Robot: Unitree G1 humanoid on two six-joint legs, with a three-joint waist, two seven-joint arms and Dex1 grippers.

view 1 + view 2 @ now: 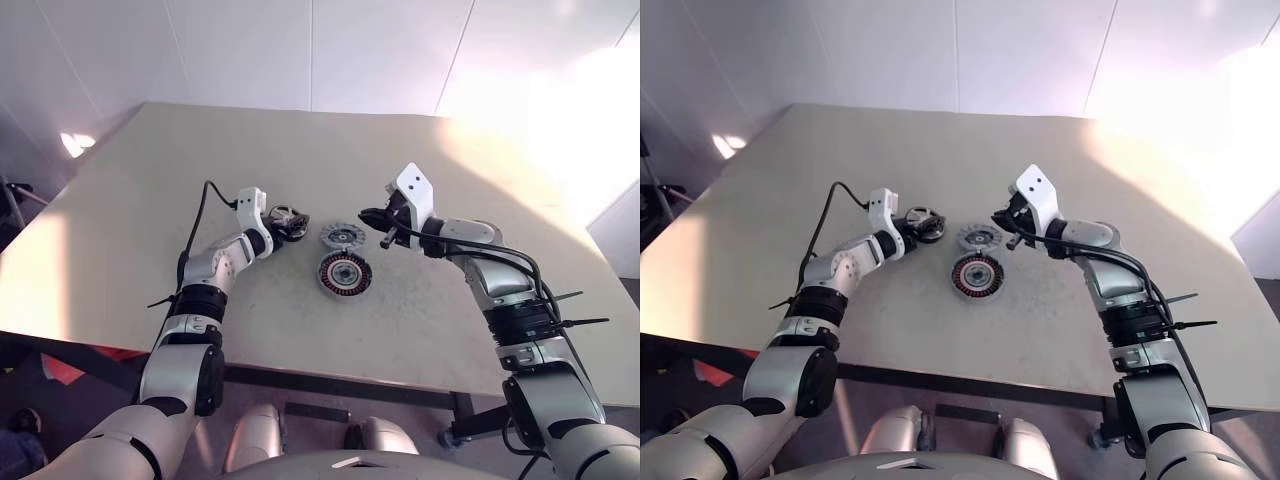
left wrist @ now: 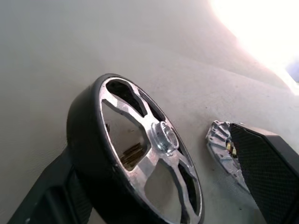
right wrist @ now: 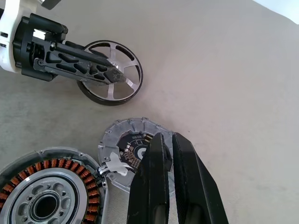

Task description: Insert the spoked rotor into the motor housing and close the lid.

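Observation:
The spoked rotor (image 2: 163, 137), black-rimmed with silver spokes, sits tilted between the fingers of my left gripper (image 1: 288, 224), which is open. One finger touches its rim; the other finger (image 2: 266, 168) stands apart from it. The motor housing (image 1: 345, 273), with its copper winding ring and silver hub, lies flat on the table just right of the rotor and nearer to me. The light grey lid (image 1: 342, 236) lies beside the housing on its far side. My right gripper (image 3: 163, 140) is shut and hovers over the lid, holding nothing.
The beige table (image 1: 450, 330) has open surface all round the three parts. The two grippers point toward each other, with the lid and housing between them. A black cable (image 1: 200, 215) loops off the left wrist.

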